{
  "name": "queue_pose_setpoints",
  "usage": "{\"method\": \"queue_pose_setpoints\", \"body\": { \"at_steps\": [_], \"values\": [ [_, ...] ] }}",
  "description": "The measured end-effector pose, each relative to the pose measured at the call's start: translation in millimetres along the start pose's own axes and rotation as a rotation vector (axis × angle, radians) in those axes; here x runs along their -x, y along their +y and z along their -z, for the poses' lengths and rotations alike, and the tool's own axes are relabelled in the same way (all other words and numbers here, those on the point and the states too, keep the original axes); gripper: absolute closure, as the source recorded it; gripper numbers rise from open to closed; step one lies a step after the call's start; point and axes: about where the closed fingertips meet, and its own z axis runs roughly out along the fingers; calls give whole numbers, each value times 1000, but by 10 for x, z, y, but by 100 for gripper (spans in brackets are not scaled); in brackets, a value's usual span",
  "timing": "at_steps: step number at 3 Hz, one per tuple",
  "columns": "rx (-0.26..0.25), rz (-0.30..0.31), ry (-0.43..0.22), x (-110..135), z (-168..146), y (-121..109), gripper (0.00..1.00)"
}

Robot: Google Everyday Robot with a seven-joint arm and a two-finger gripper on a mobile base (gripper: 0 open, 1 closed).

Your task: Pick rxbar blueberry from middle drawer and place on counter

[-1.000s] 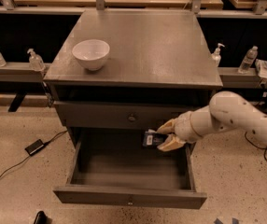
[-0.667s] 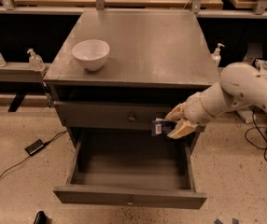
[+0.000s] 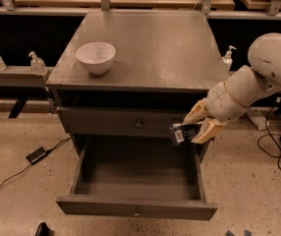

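Note:
My gripper (image 3: 199, 124) is shut on the rxbar blueberry (image 3: 182, 132), a small dark packet with a white label. It holds the packet in the air at the right, in front of the closed upper drawer front and above the open middle drawer (image 3: 135, 209). The drawer is pulled out, and its grey floor shows bare. The counter (image 3: 155, 43) is the grey cabinet top above and behind the gripper. My white arm (image 3: 258, 77) comes in from the right.
A white bowl (image 3: 96, 57) stands on the counter's front left. A closed grey drawer front with a knob (image 3: 138, 124) sits above the open drawer. A black power brick (image 3: 35, 155) with cable lies on the floor at left. Clear bottles (image 3: 36, 62) stand on a side ledge.
My gripper has risen and moved right with the rxbar blueberry, from low over the drawer to the height of the upper drawer front. The arm has swung up and back.

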Motion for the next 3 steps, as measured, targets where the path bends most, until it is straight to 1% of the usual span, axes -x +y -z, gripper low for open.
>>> {"method": "queue_pose_setpoints", "body": {
  "at_steps": [1, 2, 3],
  "values": [
    [0, 0, 0, 0, 0, 0, 100],
    [-12, 32, -25, 89, 155, -210, 100],
    [-38, 89, -32, 276, 466, -649, 100]
  ]
}}
